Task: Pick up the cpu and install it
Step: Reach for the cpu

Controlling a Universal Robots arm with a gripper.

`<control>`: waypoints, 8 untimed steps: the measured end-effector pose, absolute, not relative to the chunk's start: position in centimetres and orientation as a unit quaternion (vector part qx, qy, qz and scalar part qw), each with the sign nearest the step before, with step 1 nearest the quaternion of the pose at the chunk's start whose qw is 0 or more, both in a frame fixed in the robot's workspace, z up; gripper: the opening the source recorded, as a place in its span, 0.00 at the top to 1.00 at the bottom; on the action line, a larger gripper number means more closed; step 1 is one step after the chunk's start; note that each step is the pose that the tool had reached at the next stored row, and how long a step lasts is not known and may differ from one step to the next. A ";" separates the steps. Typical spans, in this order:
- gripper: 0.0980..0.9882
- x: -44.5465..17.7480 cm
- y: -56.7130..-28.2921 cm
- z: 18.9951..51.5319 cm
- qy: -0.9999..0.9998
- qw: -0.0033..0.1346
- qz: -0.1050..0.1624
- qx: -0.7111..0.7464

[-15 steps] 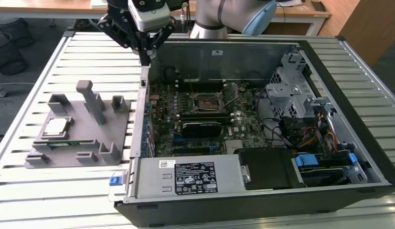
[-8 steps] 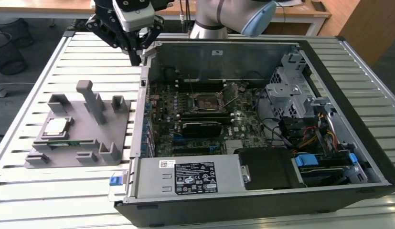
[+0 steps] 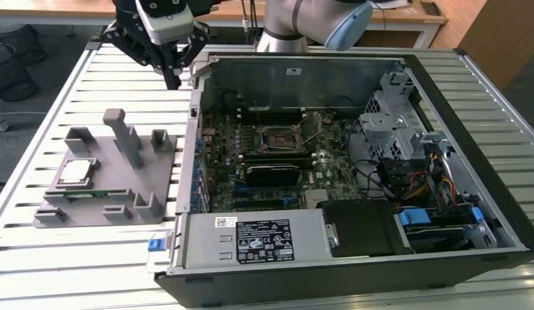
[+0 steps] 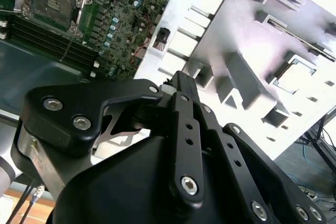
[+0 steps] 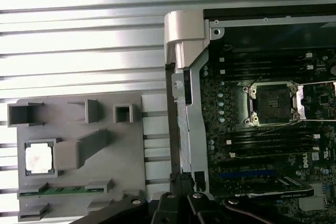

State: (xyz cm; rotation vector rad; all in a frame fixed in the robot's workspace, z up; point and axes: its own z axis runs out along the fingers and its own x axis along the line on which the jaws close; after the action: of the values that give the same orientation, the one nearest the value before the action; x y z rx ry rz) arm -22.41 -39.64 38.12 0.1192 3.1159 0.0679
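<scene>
Hand (image 3: 172, 79) hangs with fingers drawn together, gripping nothing, above the bench (image 3: 94, 271) beside the computer case's (image 3: 292, 74) far corner. Well apart, nearer on the exterior view's left, the cpu (image 3: 77, 172) lies flat in a grey holder (image 3: 129, 145). It looks light, stiff and probably delicate underneath, so opposite edges seem the safest hold.

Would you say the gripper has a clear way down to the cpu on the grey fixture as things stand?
Probably yes. The cpu lies face up in an open recess of the grey fixture with nothing over it, and the gripper hangs free above the table nearby.
</scene>
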 end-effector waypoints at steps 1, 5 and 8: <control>0.99 -22.6 -39.6 38.1 0.999 0.011 0.022 0.038; 0.99 -23.2 -39.6 38.0 0.999 0.009 0.022 0.038; 0.99 -23.5 -39.6 37.9 0.999 0.007 0.022 0.038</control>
State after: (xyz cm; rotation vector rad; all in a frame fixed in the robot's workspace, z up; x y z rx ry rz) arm -23.50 -39.65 37.93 0.1196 3.1240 0.0676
